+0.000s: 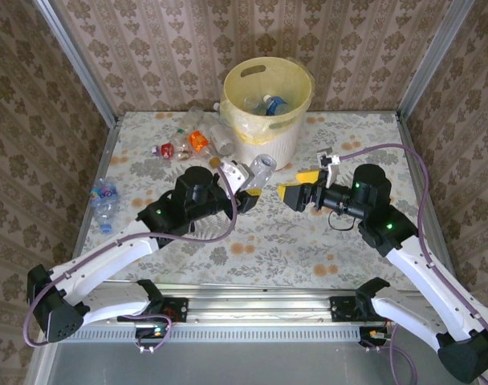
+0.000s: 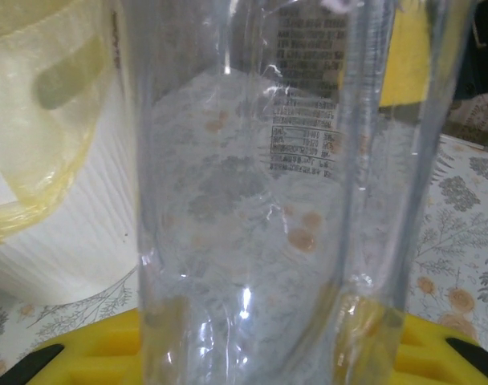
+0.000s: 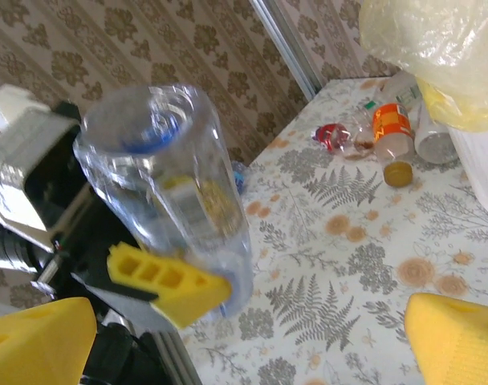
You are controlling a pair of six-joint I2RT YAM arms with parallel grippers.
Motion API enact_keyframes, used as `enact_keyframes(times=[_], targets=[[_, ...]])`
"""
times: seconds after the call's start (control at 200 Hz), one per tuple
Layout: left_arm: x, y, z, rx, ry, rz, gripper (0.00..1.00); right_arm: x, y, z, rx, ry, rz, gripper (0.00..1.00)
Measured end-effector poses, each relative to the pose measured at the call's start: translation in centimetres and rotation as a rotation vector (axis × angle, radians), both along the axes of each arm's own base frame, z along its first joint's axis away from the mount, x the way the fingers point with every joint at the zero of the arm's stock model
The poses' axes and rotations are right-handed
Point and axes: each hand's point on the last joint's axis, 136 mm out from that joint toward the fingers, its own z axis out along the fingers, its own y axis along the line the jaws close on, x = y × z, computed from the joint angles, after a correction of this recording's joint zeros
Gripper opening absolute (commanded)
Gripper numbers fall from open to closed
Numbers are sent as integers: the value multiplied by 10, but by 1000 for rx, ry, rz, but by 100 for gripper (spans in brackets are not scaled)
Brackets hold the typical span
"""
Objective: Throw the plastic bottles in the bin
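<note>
My left gripper is shut on a clear plastic bottle, held tilted above the table just in front of the bin. Up close in the left wrist view, the bottle stands between the yellow fingers, with the bin's pale wall to its left. My right gripper is open and faces the bottle from the right, a little apart from it; its fingertips hold nothing. Several bottles lie inside the bin. Loose bottles lie left of the bin.
One more bottle lies near the table's left edge. An orange-labelled bottle and a red one lie side by side. Patterned walls close the table on three sides. A yellowish liner bag hangs over the bin's rim.
</note>
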Motion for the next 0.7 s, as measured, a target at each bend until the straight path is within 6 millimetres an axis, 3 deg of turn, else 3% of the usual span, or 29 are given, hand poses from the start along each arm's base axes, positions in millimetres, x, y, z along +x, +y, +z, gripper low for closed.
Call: enact_keyframes(times=[0.22,0.425,0.7], targets=[[-7,-11,-3,9,-11,-34,41,3,4,13,58,-15,9,100],[-10,-18,-2,4,-15,-52,42,12,10,11,85,13,15,100],[-8,-25,-7,8,-11,-57,42,10,18,4,111,39,70,100]])
